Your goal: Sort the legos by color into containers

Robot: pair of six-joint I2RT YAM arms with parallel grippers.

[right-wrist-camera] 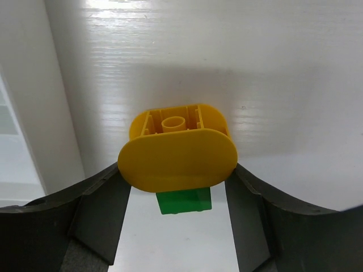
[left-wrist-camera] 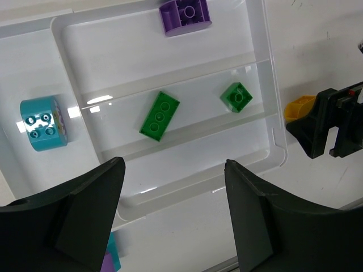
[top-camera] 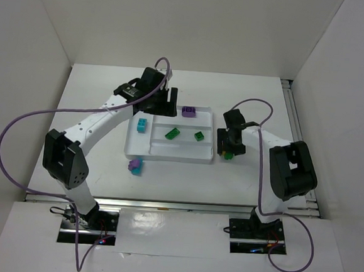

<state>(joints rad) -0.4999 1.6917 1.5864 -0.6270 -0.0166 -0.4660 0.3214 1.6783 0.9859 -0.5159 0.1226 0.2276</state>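
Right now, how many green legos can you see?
3: long one and small one in the tray's middle strip; third by the yellow brick at the right gripper. More may hide.

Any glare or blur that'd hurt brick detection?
Top external: bright glare patch on the glossy strip at the near edge. Left wrist: specular glints on the tray dividers. Right wrist: glare band on the table up top, yellow brick sharp.

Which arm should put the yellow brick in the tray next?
Right. The right tool has a finger on each side of the yellow oval plastic brick, just beside the white plastic tray. The left tool hangs open above the tray, gripping nothing.
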